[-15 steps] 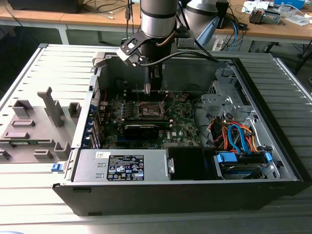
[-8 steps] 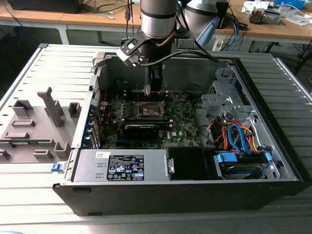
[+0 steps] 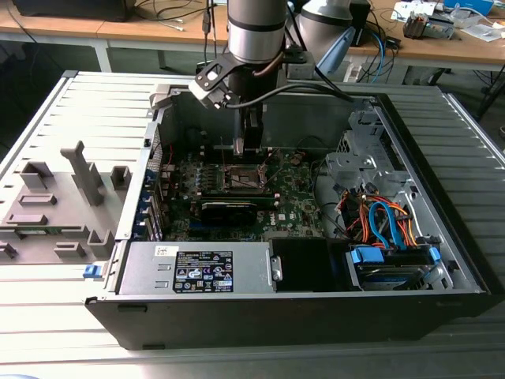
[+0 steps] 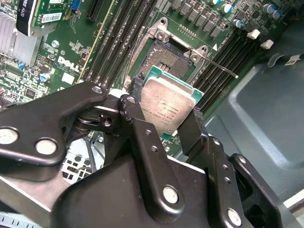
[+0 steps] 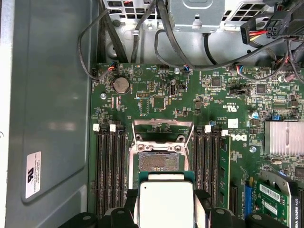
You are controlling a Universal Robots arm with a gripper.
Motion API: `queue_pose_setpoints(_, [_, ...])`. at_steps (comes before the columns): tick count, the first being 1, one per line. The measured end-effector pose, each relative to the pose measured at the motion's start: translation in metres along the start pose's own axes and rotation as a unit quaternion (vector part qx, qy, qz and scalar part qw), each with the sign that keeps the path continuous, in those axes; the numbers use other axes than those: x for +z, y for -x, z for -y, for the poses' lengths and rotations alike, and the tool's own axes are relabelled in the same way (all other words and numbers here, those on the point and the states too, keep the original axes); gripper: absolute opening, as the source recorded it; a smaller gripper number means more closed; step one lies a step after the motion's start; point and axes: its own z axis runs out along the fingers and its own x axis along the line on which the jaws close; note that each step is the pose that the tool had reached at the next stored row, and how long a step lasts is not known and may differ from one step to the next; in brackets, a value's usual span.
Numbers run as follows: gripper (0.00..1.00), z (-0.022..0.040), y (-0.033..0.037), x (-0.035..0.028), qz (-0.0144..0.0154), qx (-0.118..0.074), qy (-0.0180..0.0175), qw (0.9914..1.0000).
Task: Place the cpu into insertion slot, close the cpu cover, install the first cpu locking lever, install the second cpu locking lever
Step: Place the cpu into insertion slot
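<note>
My gripper point(image 4: 164, 116) is shut on the cpu point(image 4: 168, 107), a small square chip with a silvery-tan face, pinched at two opposite edges by the black fingers point(image 4: 134, 105). The cpu point(image 5: 166, 204) hangs tilted just above the green board, beside the insertion slot point(image 5: 159, 164), whose dark centre lies bare. The cpu cover point(image 5: 162, 122), a silvery frame, stands swung open on the far side of the slot. In the exterior view the gripper point(image 3: 251, 150) reaches down inside the open computer case, right over the insertion slot point(image 3: 245, 178).
A thin metal lever rod point(image 4: 221, 66) sticks out beside the slot. Black memory slots point(image 5: 109, 171) flank it on both sides. A finned heat sink point(image 5: 284, 137), a long black card point(image 3: 229, 209), a cable bundle point(image 3: 387, 221) and the case walls point(image 3: 158, 134) stand close around.
</note>
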Motion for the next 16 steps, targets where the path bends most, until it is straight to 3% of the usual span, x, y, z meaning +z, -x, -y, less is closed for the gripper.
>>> queue_pose_setpoints(16, [0.55, 0.0, 0.0, 0.003, 0.0007, 0.0, 0.0, 1.0])
